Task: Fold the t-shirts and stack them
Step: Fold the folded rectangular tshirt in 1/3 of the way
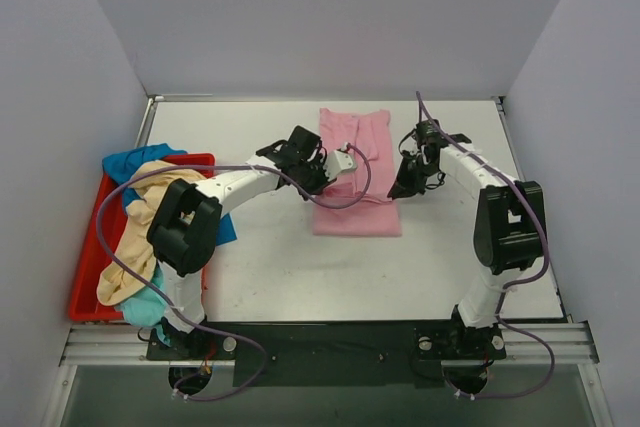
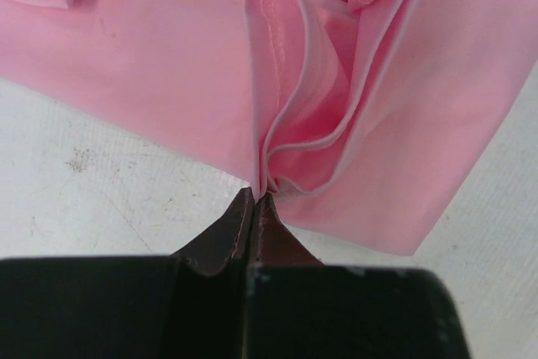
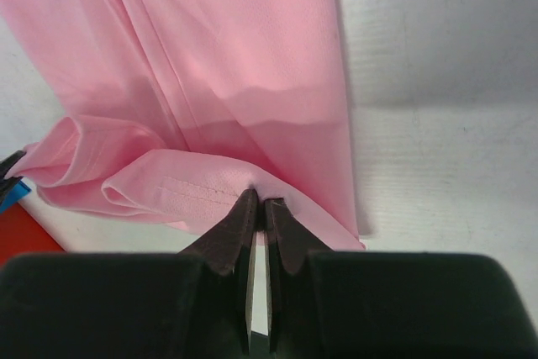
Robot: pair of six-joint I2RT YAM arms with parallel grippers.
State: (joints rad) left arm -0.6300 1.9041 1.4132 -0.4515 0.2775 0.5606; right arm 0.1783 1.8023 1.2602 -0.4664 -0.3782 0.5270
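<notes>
A light pink t-shirt (image 1: 355, 142) lies partly folded in the middle of the table, long side running away from me. My left gripper (image 1: 349, 160) is at its left edge, shut on a bunched fold of the pink cloth (image 2: 168, 65), which pleats up from the fingertips (image 2: 255, 196). My right gripper (image 1: 401, 190) is at the shirt's near right corner, shut on a stitched hem of the pink t-shirt (image 3: 235, 39), the tips (image 3: 259, 200) pinching it. Other t-shirts lie piled at the left: cream-yellow (image 1: 140, 237), blue (image 1: 130, 160) and teal (image 1: 148, 307).
A red tray (image 1: 85, 282) at the table's left edge holds the pile of shirts, which spills over its rim. Grey walls close in the table on three sides. A corner of the red tray (image 3: 21, 237) shows in the right wrist view.
</notes>
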